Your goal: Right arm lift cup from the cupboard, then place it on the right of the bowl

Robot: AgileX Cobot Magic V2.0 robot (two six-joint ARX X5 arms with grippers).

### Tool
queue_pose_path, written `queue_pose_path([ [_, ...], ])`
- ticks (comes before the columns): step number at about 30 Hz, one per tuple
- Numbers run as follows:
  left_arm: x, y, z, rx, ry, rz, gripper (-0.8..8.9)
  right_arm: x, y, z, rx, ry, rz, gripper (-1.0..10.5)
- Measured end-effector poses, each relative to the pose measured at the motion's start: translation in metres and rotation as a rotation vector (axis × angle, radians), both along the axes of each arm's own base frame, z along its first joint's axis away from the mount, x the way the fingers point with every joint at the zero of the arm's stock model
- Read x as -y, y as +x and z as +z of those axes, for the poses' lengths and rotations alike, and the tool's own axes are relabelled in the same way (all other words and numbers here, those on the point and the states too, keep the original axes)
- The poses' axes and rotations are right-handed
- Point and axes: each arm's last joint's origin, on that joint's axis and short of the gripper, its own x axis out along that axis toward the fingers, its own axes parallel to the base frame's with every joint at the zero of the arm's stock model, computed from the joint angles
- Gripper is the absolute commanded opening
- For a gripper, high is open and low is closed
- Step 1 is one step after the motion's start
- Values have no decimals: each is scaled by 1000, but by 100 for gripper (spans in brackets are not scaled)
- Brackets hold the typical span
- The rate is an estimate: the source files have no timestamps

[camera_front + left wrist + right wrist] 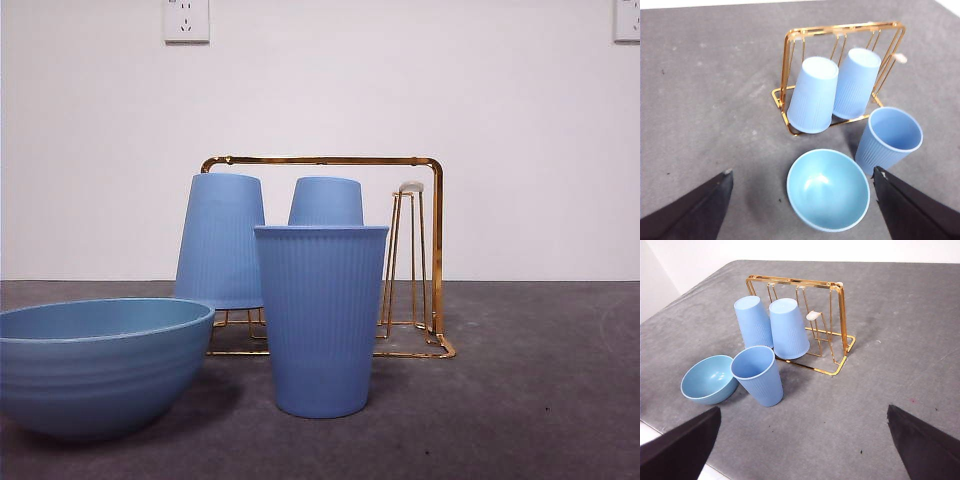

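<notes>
One ribbed blue plastic cup (321, 318) stands upright right of the wide teal bowl (95, 365); placement looks done. You see both grippers' fingers wide, holding nothing; next, keep the right gripper (802, 447) clear.

Each gripper shows 2 plain matte black fingers (700, 210), (925, 445), broad and tapering toward pointed tips.

Dark grey tabletop (540, 400) meets plain white wall (500, 90); two white wall sockets (186, 20) (627, 20) mounted high, one toward each upper corner.
</notes>
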Motion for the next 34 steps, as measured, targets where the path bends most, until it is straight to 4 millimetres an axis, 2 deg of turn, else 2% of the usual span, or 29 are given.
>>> queue_pose_path([
  [2, 0, 0, 0, -1, 0, 0, 24, 0, 0, 0, 0, 0, 0, 306],
  [3, 0, 0, 0, -1, -1, 0, 24, 0, 0, 0, 0, 0, 0, 67],
  [4, 0, 0, 0, -1, -1, 0, 8, 0, 0, 0, 0, -1, -1, -19],
  [5, 0, 0, 0, -1, -1, 0, 5, 0, 0, 0, 0, -1, -1, 23],
  [25, -2, -1, 0, 10, -14, 9, 6, 0, 0, 0, 3, 0, -1, 19],
  [30, -11, 1, -3, 20, -26, 161, 6, 0, 0, 0, 3, 0, -1, 19],
  [34, -18, 8, -21, 25, 7, 335, 6, 0, 0, 0, 3, 0, -1, 19],
])
